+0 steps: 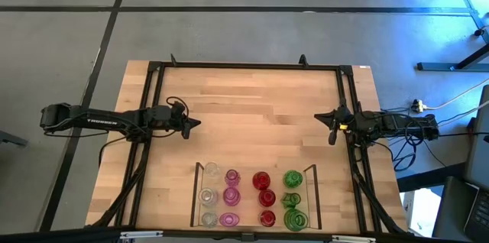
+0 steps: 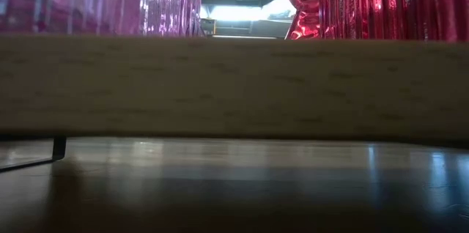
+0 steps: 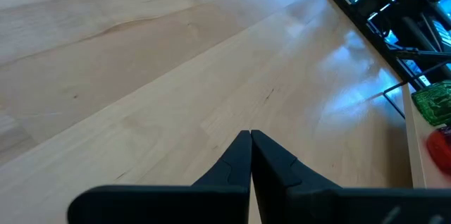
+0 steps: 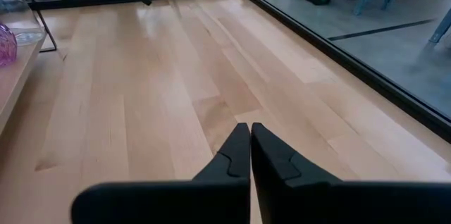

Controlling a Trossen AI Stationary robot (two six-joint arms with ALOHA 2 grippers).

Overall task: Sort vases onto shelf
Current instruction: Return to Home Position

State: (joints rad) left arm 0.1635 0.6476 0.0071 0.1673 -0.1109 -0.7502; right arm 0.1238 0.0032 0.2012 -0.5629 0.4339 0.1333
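The shelf (image 1: 313, 186), a low frame with a light wood floor, stands at the table's near edge. On it stand the vases in four columns: clear (image 1: 208, 196), pink (image 1: 231, 196), red (image 1: 264, 198) and green (image 1: 292, 199). The low view looks up past the shelf's wooden edge (image 2: 234, 86) at pink (image 2: 95, 0) and red (image 2: 396, 2) vases. My left gripper (image 1: 197, 124) hovers shut over the table's left side, and my right gripper (image 1: 319, 118) hovers shut at the right side. Both are far from the vases and hold nothing.
A black frame (image 1: 244, 66) runs around the tabletop. Bare wood lies between the two grippers and the shelf. Cables (image 1: 416, 140) trail off the table's right side onto the grey floor.
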